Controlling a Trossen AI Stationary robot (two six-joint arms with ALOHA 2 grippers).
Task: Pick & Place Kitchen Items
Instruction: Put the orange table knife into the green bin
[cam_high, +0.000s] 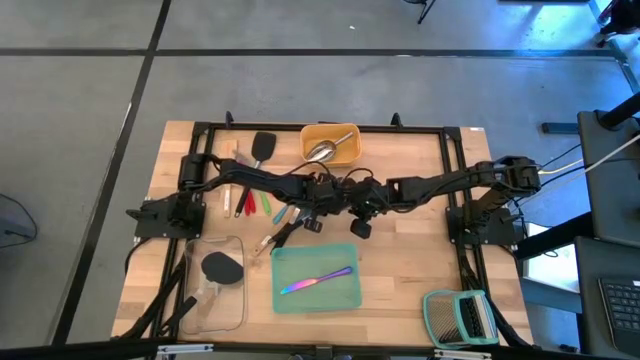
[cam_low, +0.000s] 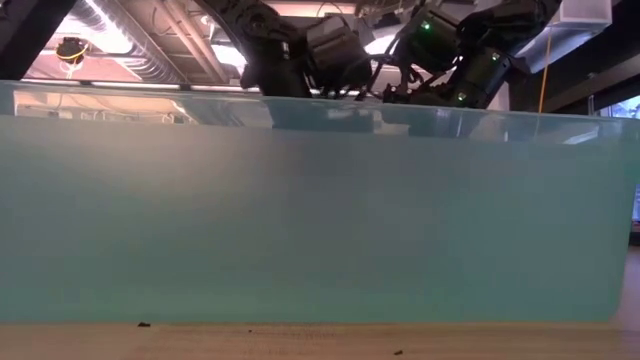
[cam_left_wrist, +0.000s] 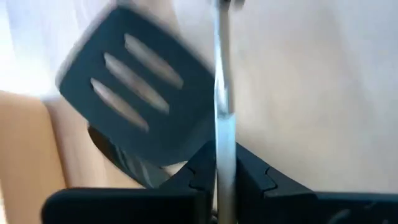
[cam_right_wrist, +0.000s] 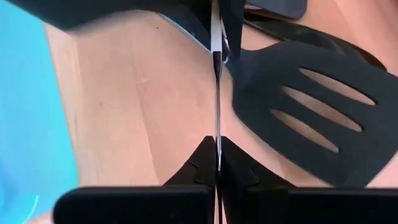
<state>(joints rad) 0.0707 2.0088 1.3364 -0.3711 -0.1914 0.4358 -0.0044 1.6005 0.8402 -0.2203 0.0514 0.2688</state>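
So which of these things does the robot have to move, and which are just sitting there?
To move: thin steel utensil, pinched mid-table by left gripper and right gripper; slotted turner; steel scoop; iridescent cutlery; black spatula; red-handled tool; green-handled tool.
Just there: yellow tray; teal tray; clear tray; slatted rack.

No readable text, label, brand, number or sign shows in any view, on the table, the trays, the utensils or the arms; nothing legible in the room behind either
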